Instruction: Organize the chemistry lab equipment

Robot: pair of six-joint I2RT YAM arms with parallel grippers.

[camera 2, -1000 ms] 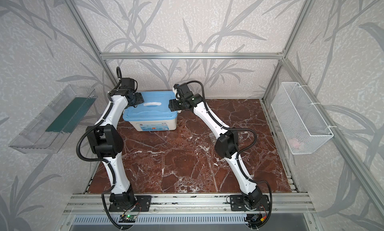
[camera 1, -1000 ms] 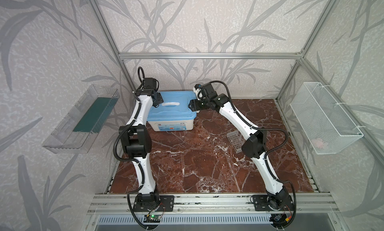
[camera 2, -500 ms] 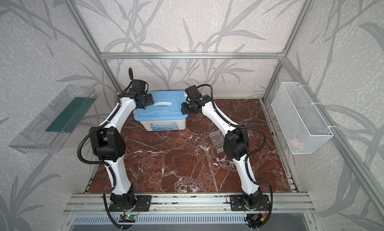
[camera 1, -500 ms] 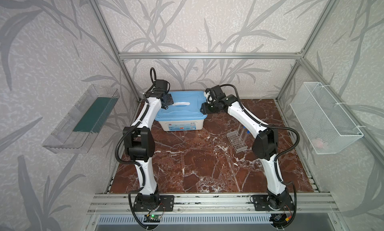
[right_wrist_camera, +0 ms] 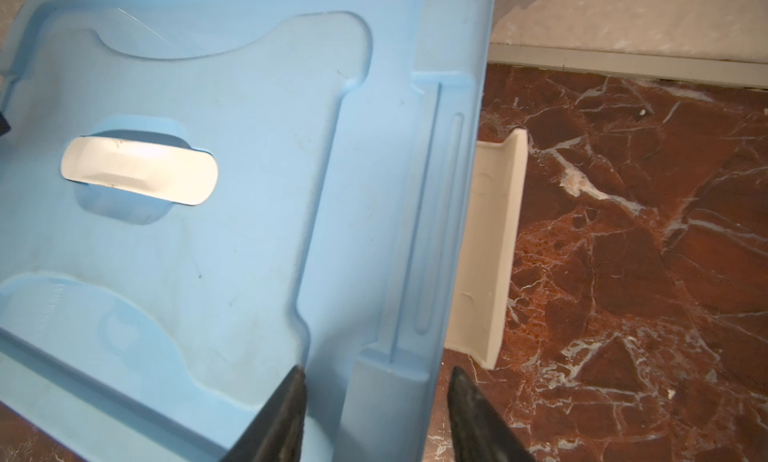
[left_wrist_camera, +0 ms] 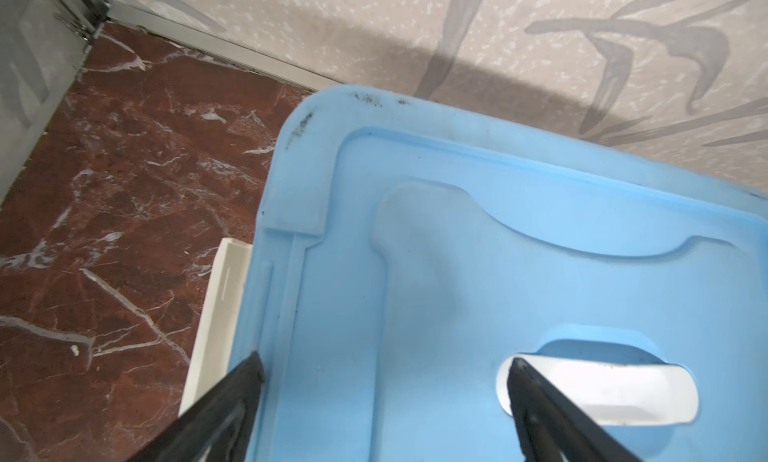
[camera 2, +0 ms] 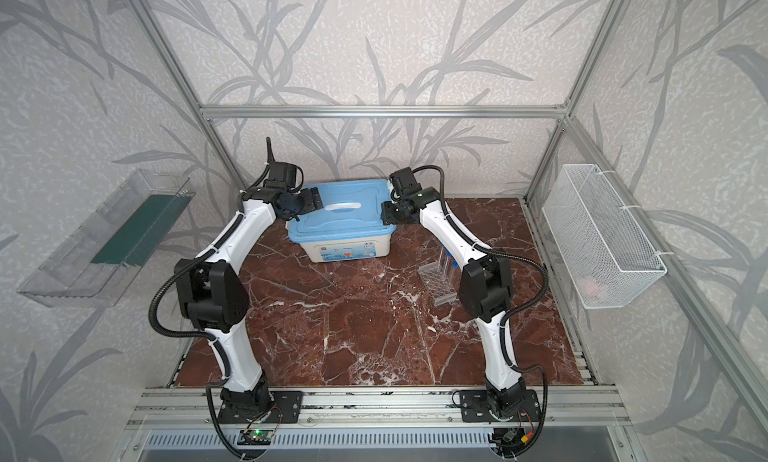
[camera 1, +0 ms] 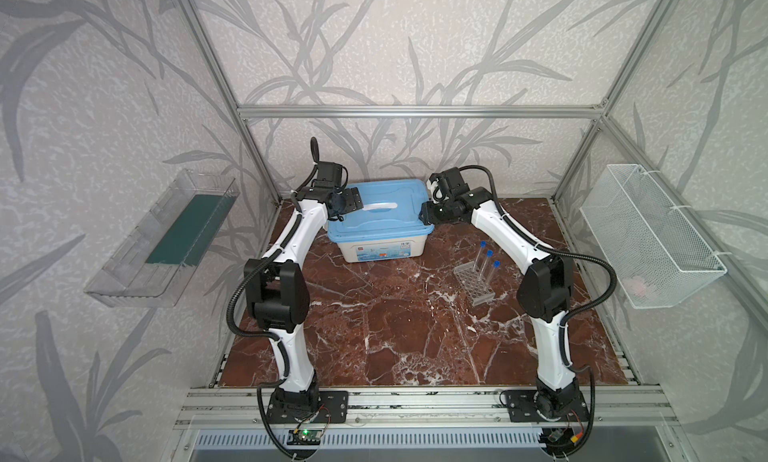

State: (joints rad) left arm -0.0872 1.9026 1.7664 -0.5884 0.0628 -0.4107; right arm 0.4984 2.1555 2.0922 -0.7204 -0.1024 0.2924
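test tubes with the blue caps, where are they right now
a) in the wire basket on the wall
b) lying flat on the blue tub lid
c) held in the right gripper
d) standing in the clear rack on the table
d: in a top view the three blue-capped test tubes stand upright in the clear rack on the table, to the right of the tub.

Tubes (camera 1: 485,266) in rack (camera 1: 467,279), seemingly front-right of tub (camera 1: 374,252)

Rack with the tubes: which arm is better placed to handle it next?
Right, probably: the rack stands close beside the right arm, while the left gripper is over the opposite end of the tub lid.
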